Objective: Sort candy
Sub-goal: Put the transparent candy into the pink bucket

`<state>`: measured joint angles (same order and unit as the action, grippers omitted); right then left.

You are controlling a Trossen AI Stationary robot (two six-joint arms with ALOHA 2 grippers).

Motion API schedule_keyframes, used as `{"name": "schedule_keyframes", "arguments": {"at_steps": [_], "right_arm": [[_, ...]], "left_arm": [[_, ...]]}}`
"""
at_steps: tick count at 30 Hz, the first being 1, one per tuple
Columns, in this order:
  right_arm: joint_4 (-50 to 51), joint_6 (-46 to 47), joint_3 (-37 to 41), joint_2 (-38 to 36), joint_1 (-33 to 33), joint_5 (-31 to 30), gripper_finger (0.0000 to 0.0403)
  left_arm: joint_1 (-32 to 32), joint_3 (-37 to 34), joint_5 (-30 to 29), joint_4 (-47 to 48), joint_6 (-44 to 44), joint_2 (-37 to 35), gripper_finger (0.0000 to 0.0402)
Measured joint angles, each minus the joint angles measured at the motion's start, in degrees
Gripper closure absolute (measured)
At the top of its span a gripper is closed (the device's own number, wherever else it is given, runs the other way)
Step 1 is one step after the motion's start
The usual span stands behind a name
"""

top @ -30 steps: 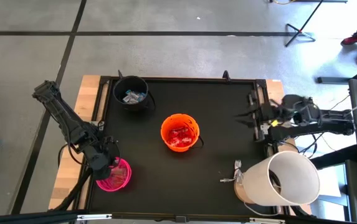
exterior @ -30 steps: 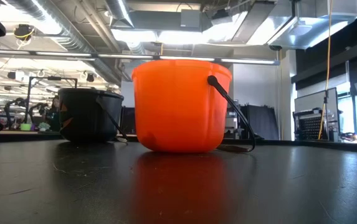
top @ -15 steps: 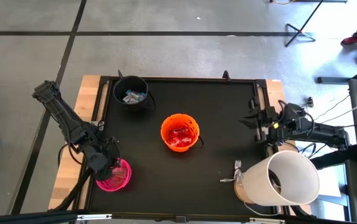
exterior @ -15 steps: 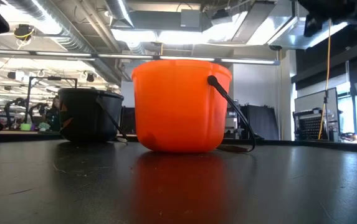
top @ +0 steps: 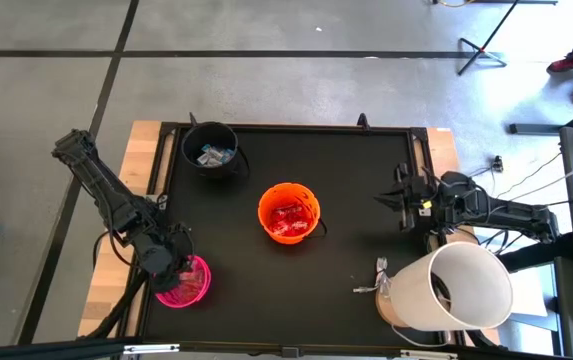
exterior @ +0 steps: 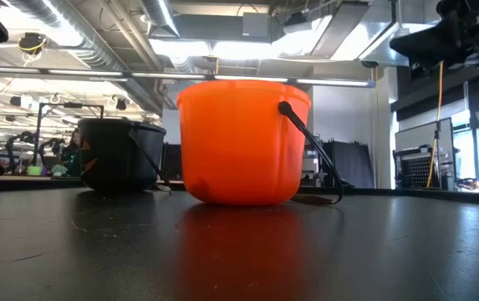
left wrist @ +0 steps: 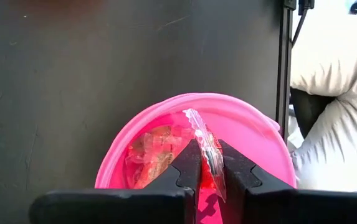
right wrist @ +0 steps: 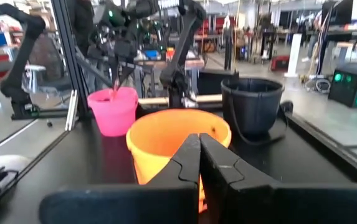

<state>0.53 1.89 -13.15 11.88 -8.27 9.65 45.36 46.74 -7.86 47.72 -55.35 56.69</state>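
My left gripper (top: 171,266) hangs over the pink bucket (top: 196,285) at the table's near left, shut on a small candy in a shiny greyish wrapper (left wrist: 208,146). The pink bucket (left wrist: 253,134) holds more wrapped candies (left wrist: 156,149). The orange bucket (top: 288,212) at mid-table holds red packets. The black bucket (top: 211,148) at the far left holds blue-and-white bars. My right gripper (top: 403,196) is shut and empty near the table's right edge, pointing toward the orange bucket (right wrist: 178,140). My left gripper pinches the candy between its two fingers (left wrist: 189,158), coming from above and pointing down into the pink bucket. One end of the wrapper (left wrist: 194,118) sticks out past the fingertips. The candy is lifted clear of the candies below.
A large white container (top: 456,288) stands upright at the table's near right corner, close to my right arm. A metal rail (top: 418,160) runs along the right edge. Bare black table lies between the buckets and in front of the orange bucket (exterior: 243,142).
My right gripper has come down a little and edged toward the table's left. In the low view it has come into the picture's upper right corner. It stays shut.
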Motion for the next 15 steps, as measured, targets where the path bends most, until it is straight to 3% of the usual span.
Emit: {"name": "schedule_keyframes", "arguments": {"at_steps": [10,15], "right_arm": [[6.6,-0.1,0.0,0.0,0.0,0.0,0.0397],[8.0,-0.1,0.0,0.0,0.0,0.0,0.0397]], "left_arm": [[0.0,0.0,-0.2,0.0,0.2,0.0,0.0374],[0.0,0.0,-2.1,0.0,4.8,0.0,0.0373]]}}
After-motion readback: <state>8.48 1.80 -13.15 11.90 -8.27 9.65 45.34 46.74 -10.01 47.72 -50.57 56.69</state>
